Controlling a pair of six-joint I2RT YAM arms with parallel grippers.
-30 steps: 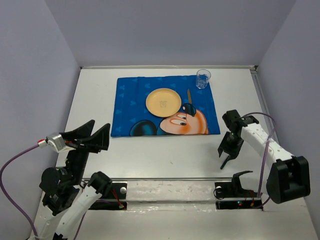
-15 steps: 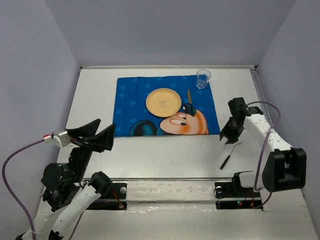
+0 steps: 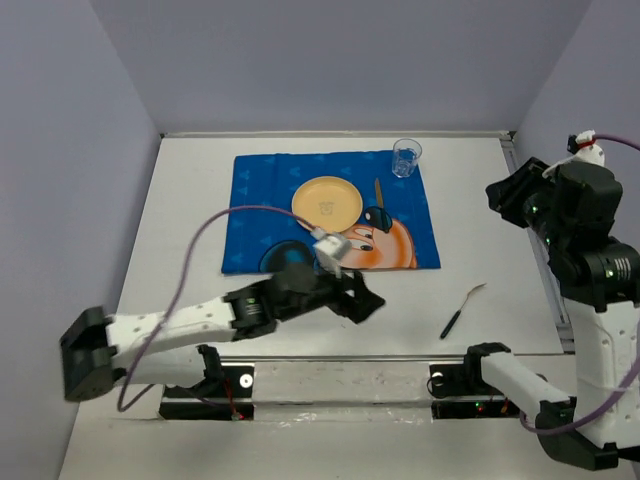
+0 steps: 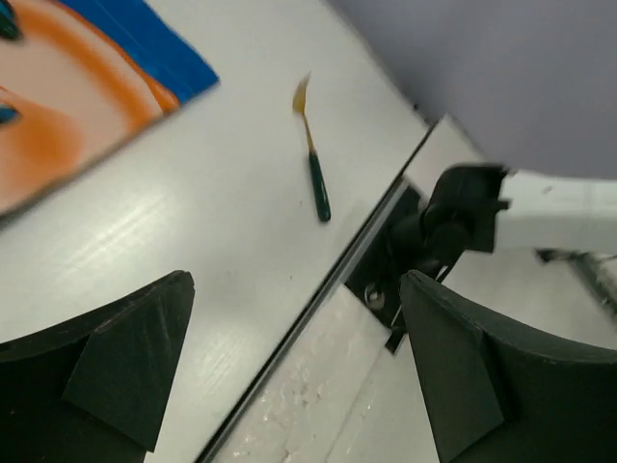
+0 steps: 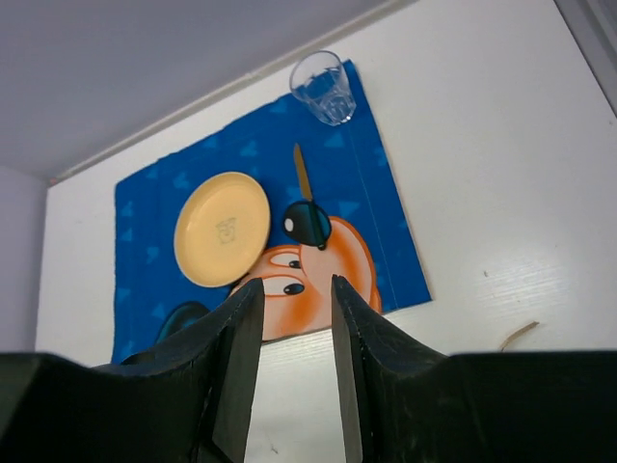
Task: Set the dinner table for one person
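Counter: green-handled utensil lies near right edge, just off placemat corner. Left pincer spread wide, empty, by near edge. Right pincer narrowly parted, seemingly empty.

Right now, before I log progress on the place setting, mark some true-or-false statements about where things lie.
The green-handled utensil lies on the bare dinner table, off the placemat. True.
The yellow plate sits on the placemat. True.
The left tool grips the utensil. False: it is open and empty, the utensil apart from it.
The glass stands on the plate. False: it stands at the placemat's far right corner.
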